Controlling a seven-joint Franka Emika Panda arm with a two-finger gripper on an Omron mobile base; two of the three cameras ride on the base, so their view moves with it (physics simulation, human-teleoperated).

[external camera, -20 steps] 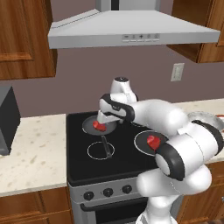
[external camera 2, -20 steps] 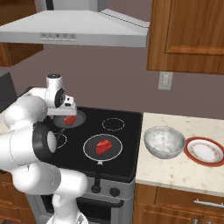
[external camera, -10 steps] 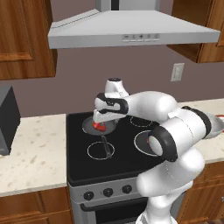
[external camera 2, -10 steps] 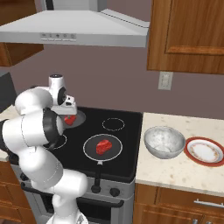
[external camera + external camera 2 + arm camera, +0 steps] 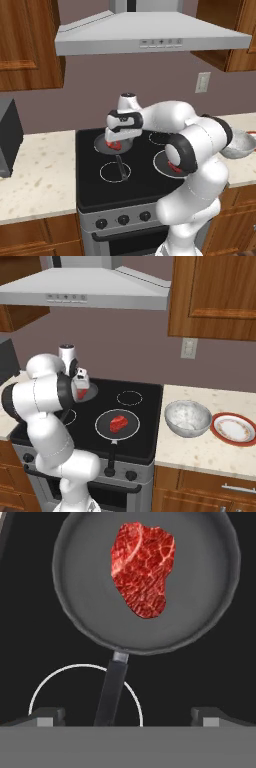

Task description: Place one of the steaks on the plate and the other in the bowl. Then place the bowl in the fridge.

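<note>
Hovering gripper (image 5: 128, 714), jaws spread, empty | steak (image 5: 143, 568) in pan (image 5: 80, 607) beneath | readable writing: indistinct

The arm is stretched forward and bent down at the wrist above a frying pan (image 5: 145, 582); the gripper (image 5: 116, 145) is held wide apart, nothing gripped.

Chunky glossy white arm (image 5: 200, 150) filling the lower right of the left base frame, rounded shell segments with dark grey bands at the joints, and a small dark-tipped pincer (image 5: 116, 142) on a white-and-black hand.
</note>
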